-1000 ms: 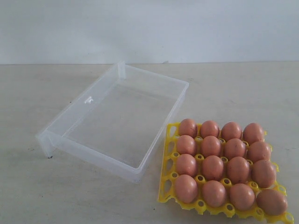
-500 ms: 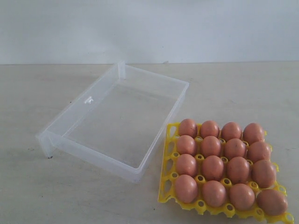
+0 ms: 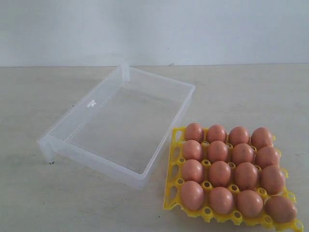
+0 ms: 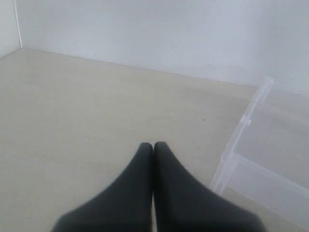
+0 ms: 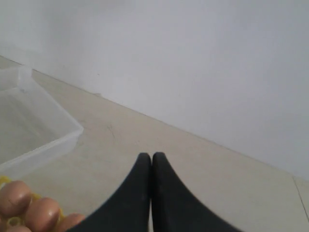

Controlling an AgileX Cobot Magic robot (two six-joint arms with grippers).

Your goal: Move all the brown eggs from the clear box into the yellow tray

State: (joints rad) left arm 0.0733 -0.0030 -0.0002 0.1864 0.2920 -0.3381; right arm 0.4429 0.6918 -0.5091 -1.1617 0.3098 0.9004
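Observation:
Several brown eggs (image 3: 220,173) fill the cups of the yellow tray (image 3: 170,185) at the lower right of the exterior view. The clear box (image 3: 159,155) lies to the tray's left, tilted on the table, with no egg inside. Neither arm shows in the exterior view. In the left wrist view my left gripper (image 4: 153,145) is shut with nothing between its fingers, above bare table, and a corner of the clear box (image 4: 251,121) lies off to one side. My right gripper (image 5: 151,155) is shut and holds nothing; a few brown eggs (image 5: 14,197) and the clear box (image 5: 43,142) show at the picture's edge.
A plain white wall (image 3: 154,29) runs along the far side of the pale table (image 3: 251,92). A small latch tab (image 3: 91,103) sticks out from the box's long wall.

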